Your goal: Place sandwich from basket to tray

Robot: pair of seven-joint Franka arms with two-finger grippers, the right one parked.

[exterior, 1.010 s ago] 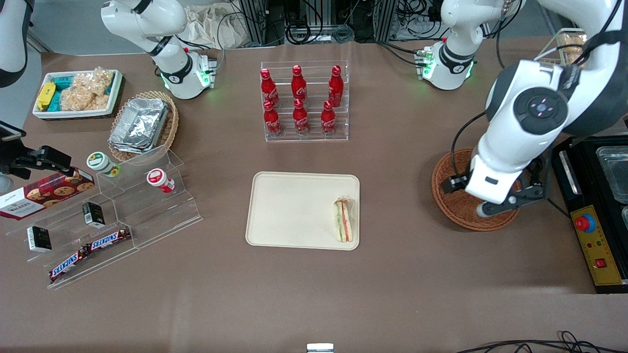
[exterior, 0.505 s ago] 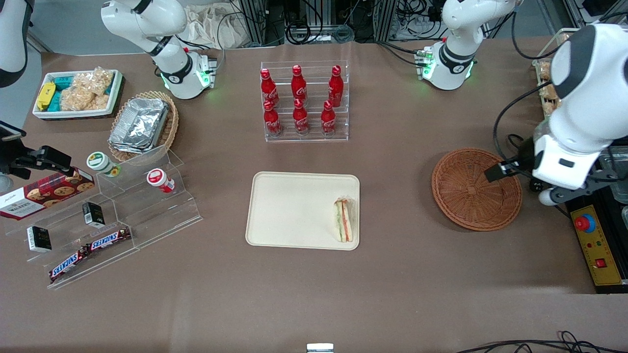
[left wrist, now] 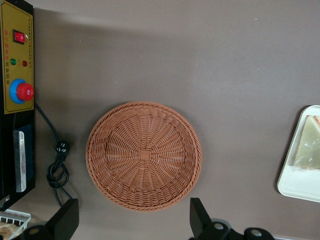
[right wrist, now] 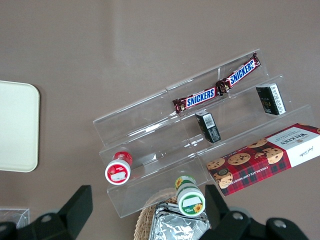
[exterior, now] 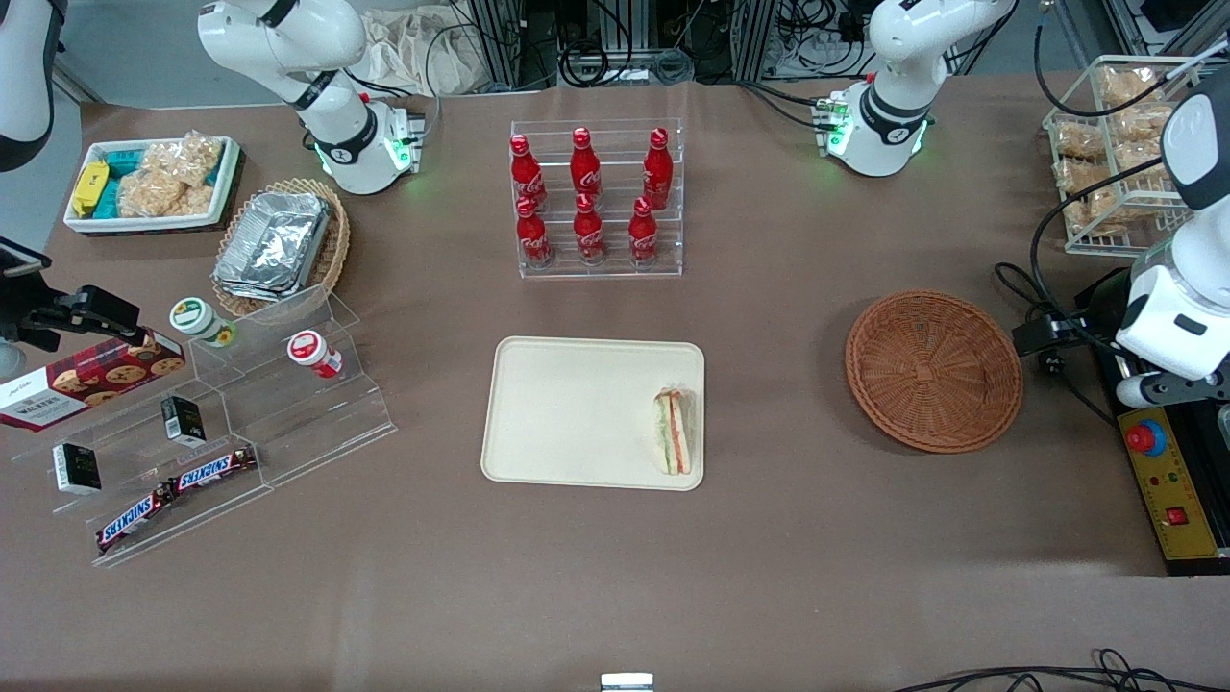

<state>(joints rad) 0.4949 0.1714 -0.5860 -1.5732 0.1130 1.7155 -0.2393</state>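
Holding the jaws spread wide, gripping nothing, the two black fingers (left wrist: pixel 67 220) standing well apart in the left wrist view with only bare bench (exterior: pixel 817 557) and wicker showing between them. Hanging them high at the working arm's end of the bench, just beside the basket (exterior: pixel 870 332) and above the black control box (exterior: pixel 1168 500) with its red stop button (exterior: pixel 1145 437).

Looking outward from there: seeing the basket lying empty, its woven floor bare. Finding the sandwich (exterior: pixel 672 432) resting on the tray (exterior: pixel 577 413) near mid-bench, lying along the tray edge that faces the basket, toward the corner nearer the front camera, inside the rim, filling stripe showing.

Judging the placing as done, with only the clearing-away left. Doing that well probably meaning:
- keeping the jaws wide and high, so nothing is getting snagged or dragged;
- steering clear of the red stop button and the looped black cable (exterior: pixel 1043 336) lying between basket and box;
- minding the wire rack (exterior: pixel 1105 144) of snack packets standing farther from the front camera at the same end of the bench;
- leaving basket and tray alone, the sandwich sitting close to the rim and likely shifting under any nudge to the tray.
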